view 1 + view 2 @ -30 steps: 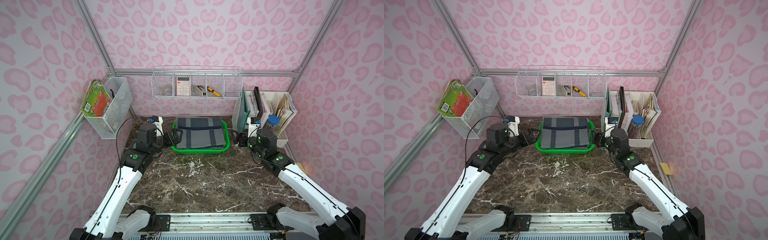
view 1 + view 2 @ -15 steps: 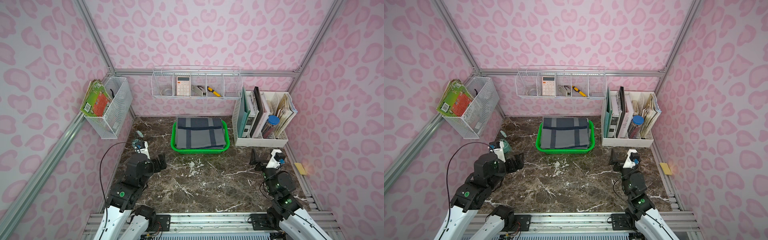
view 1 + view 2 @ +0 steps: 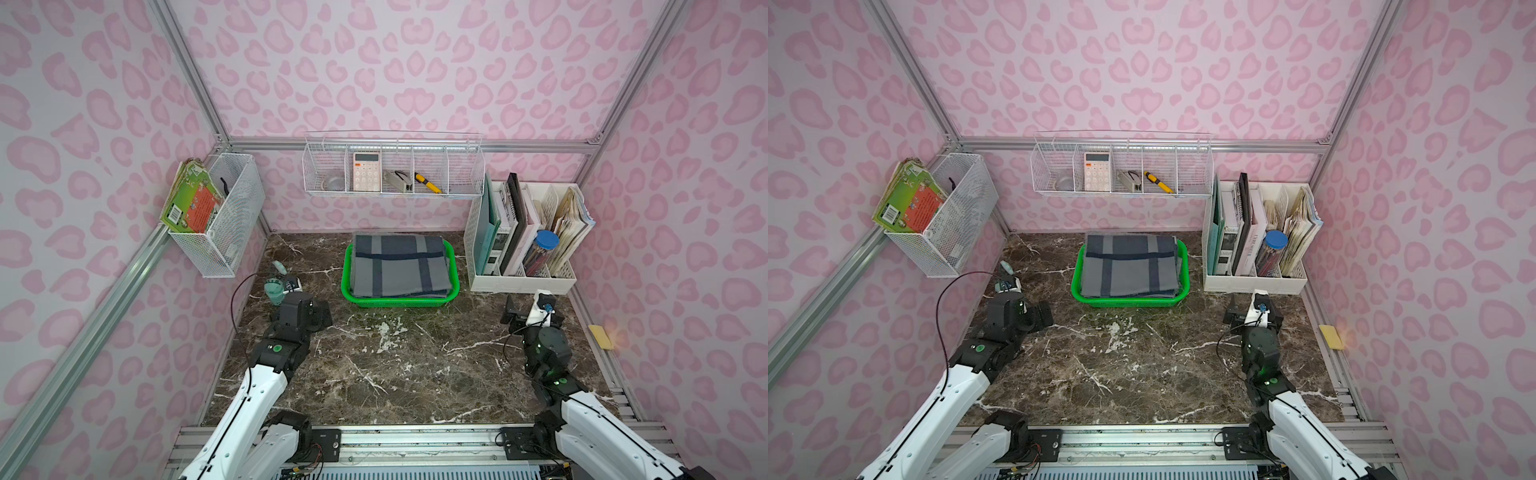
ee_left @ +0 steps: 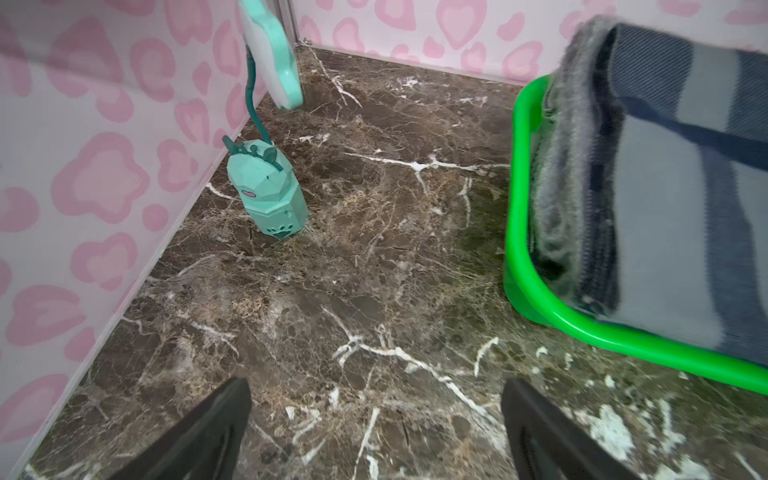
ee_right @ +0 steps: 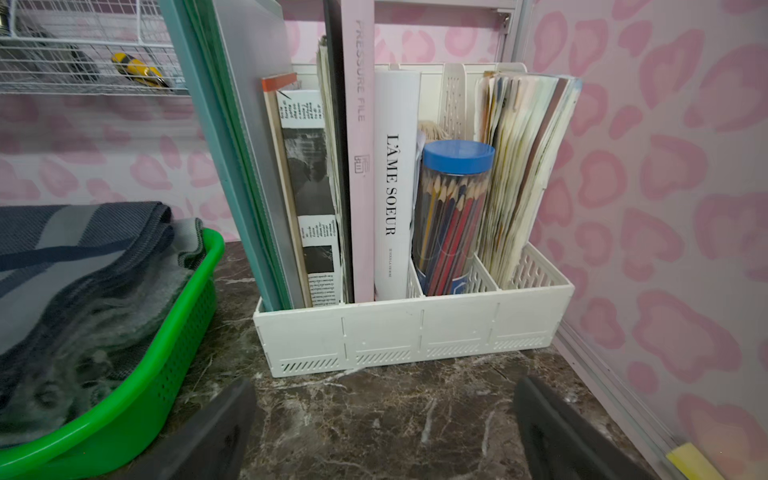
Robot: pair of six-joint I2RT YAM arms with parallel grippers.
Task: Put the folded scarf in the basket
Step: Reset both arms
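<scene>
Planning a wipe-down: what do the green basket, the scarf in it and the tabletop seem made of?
Basket: glossy moulded plastic; shiny rim, punched holes.
Scarf: soft woven fabric, perhaps wool; fuzzy folded edges.
Tabletop: polished brown marble look, white veins; stone or laminate unclear.

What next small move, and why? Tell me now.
Probably just park the left arm and right arm at rest: the folded scarf already lies in the green basket, and both sets of jaws stand open, empty, clear of it.

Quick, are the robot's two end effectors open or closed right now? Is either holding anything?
Left end effector: open, holding nothing.
Right end effector: open, holding nothing.
</scene>
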